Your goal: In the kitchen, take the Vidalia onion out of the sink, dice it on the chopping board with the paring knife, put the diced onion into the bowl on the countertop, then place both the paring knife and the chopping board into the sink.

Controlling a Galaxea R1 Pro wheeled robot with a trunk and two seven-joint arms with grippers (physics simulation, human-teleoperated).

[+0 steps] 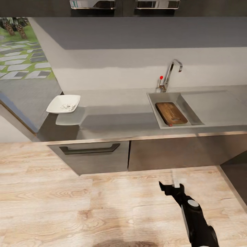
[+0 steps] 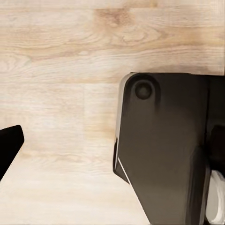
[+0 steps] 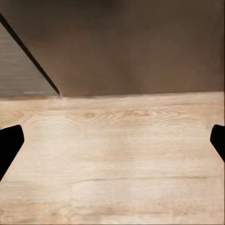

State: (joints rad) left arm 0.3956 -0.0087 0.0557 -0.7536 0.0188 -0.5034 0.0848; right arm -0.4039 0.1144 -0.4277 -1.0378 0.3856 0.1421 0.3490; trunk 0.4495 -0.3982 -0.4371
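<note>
Right arm (image 1: 197,219) is sitting nearest the head camera, low over the wood floor (image 1: 51,206), with the right gripper (image 1: 171,188) pointing toward the cabinets (image 1: 154,154). Jaw state is unclear from this angle. Behind it, the countertop (image 1: 116,120) is running across the frame. The sink (image 1: 152,103) is holding the chopping board (image 1: 171,113), lying flat in the basin, slot handle toward the front edge. A small red-orange bit is showing at the board's front edge, too small to say if it is the paring knife. The tap (image 1: 171,73) with its red knob (image 1: 161,77) is standing behind the basin. The bowl (image 1: 63,104) is resting on the countertop's far left end, well apart from the sink, with pale bits inside. A drawer with a dark bar handle (image 1: 90,149) is sitting under the counter. No readable writing or labels anywhere.

Left wrist view: camera is looking down at the floor. One dark fingertip (image 2: 9,147) is showing at the edge, so I cannot tell the left jaw state. A dark robot body part (image 2: 164,150) is sitting alongside.

Right wrist view: two fingertips (image 3: 9,145) are sitting at opposite edges, spread wide, nothing between them but floor and a brown cabinet front (image 3: 140,47).
</note>
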